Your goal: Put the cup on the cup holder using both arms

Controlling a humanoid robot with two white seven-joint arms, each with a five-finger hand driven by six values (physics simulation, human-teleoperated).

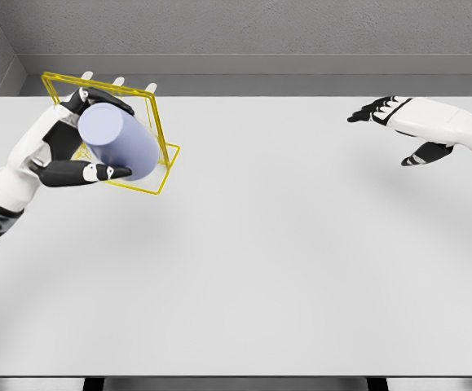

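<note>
Over at the far left of the table (268, 269), the pale blue cup (118, 142) is tipped on its side in the left hand (72, 147), fingers wrapped around it with the thumb underneath, sitting right over the yellow wire cup holder (156, 138). Honestly the tilt worries me: if it lets go like that, I'd guess the cup rolls off or bumps the thin frame and shoves it. Can't tell if the cup is touching the wires. The right hand (403, 122) hovers well apart on the far right, fingers loose, holding nothing.
</note>
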